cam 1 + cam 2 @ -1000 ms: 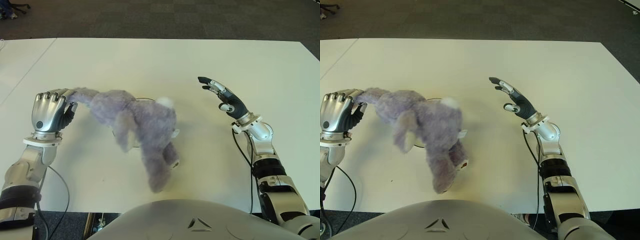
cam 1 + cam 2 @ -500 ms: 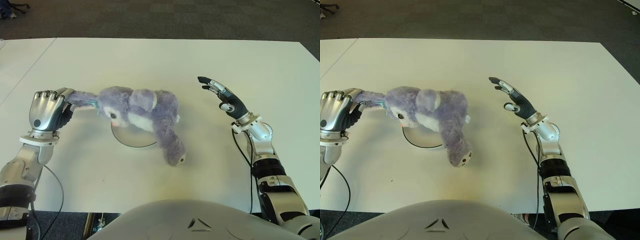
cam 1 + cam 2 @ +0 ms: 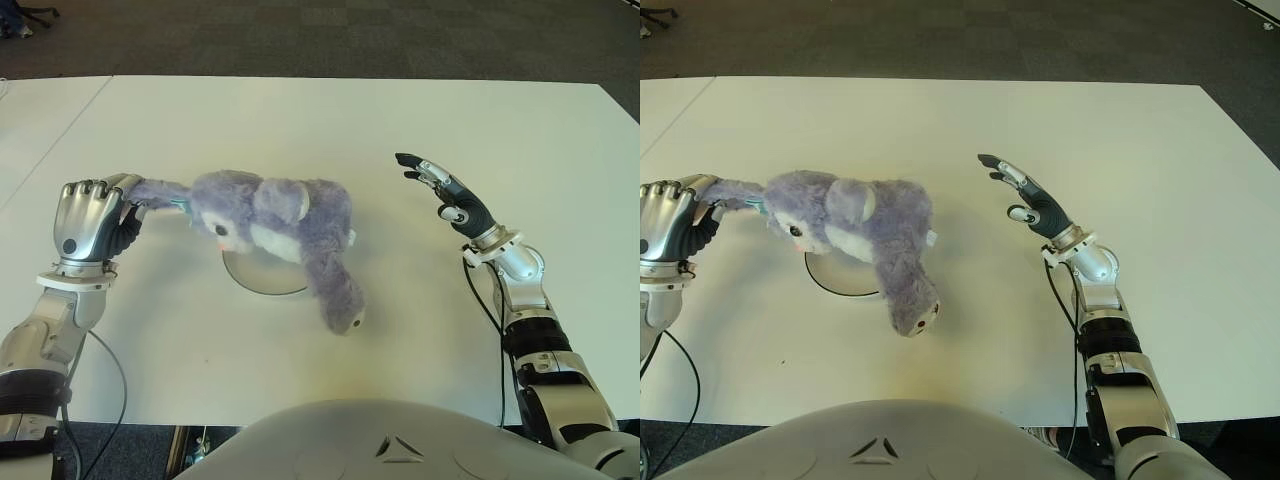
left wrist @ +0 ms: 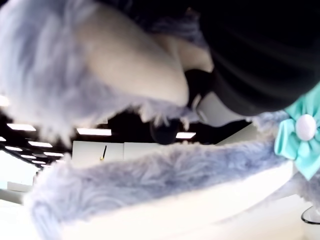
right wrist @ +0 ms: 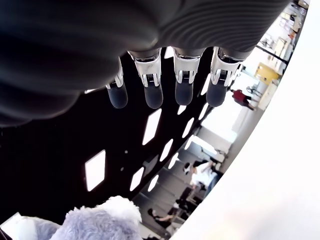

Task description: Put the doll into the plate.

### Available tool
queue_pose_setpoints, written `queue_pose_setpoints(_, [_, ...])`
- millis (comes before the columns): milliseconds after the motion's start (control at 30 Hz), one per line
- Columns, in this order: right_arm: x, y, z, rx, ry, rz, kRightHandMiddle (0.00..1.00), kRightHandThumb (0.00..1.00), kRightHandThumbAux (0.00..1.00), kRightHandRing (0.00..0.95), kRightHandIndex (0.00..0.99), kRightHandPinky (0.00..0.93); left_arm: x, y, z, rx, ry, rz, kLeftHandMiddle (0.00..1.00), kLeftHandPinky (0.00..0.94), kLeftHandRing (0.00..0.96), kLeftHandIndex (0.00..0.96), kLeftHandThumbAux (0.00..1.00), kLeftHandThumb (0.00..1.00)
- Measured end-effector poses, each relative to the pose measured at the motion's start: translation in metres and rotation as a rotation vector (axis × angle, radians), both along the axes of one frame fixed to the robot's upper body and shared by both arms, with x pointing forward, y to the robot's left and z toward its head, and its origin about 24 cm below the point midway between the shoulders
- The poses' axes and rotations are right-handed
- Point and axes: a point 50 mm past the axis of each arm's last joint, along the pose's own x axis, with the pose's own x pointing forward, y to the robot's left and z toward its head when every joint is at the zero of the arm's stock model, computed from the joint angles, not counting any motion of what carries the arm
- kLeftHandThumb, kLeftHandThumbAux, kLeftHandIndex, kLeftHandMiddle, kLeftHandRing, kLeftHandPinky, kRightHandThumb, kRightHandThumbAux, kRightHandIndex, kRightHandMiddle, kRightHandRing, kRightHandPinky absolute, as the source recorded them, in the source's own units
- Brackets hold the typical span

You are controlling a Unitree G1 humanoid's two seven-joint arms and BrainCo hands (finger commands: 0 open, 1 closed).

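Left hand (image 3: 92,218) is gripping the purple doll (image 3: 280,222) by one ear over the plate (image 3: 252,275); right hand (image 3: 443,194) is hovering open, far right.

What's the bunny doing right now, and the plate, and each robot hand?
Doll: lying across the plate, one ear held, one leg trailing onto the table.
Plate: flat on the table, mostly covered by the doll.
Left hand: shut on the doll's ear.
Right hand: open, holding nothing, right of the doll.

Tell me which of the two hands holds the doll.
The left hand: its fingers are curled on the doll's ear. The right hand is open and apart from it.
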Motion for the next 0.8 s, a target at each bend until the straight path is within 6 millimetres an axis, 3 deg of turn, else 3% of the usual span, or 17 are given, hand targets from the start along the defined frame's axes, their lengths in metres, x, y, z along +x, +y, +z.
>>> queue_pose_setpoints(800, [0.001, -0.0015, -0.0041, 0.005, 0.023, -0.023, 0.0, 0.0, 0.196, 0.0, 0.0, 0.0, 0.0014, 0.0001, 0.0005, -0.008, -0.01, 0.024, 0.825, 0.845, 0.839, 0.442, 0.696, 0.73])
